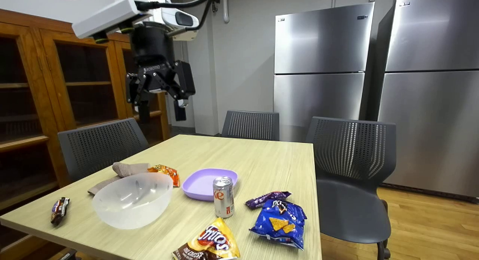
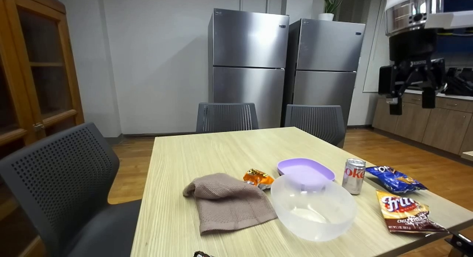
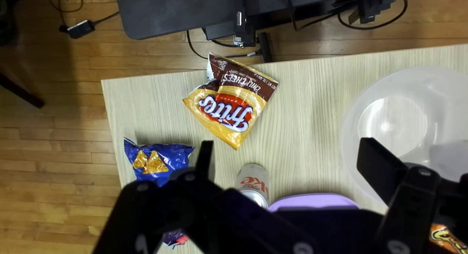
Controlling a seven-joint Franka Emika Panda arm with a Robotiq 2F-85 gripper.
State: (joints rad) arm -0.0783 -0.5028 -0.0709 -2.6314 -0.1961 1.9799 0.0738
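My gripper [image 1: 161, 114] is open and holds nothing, high above the table in both exterior views [image 2: 412, 105]. In the wrist view its fingers [image 3: 287, 146] are wide apart. An upright silver Coke can [image 1: 223, 198] stands beside a purple plate [image 1: 192, 192]; the fingers partly hide both in the wrist view. A frosted clear bowl [image 2: 314, 223] stands in front of the plate. A yellow-brown Fritos bag [image 3: 234, 100], a blue chip bag [image 1: 278, 222] and a purple wrapper [image 1: 267, 199] lie near the can. An orange packet [image 2: 258, 178] lies by a brown cloth [image 2: 232, 209].
A small dark wrapped bar [image 1: 60, 211] lies near the wooden table's [image 1: 254, 151] edge. Grey chairs [image 1: 353, 151] stand around the table. A wooden cabinet [image 1: 33, 103] and two steel refrigerators [image 2: 247, 42] stand behind. A dark stand with cables [image 3: 175, 12] adjoins one table edge.
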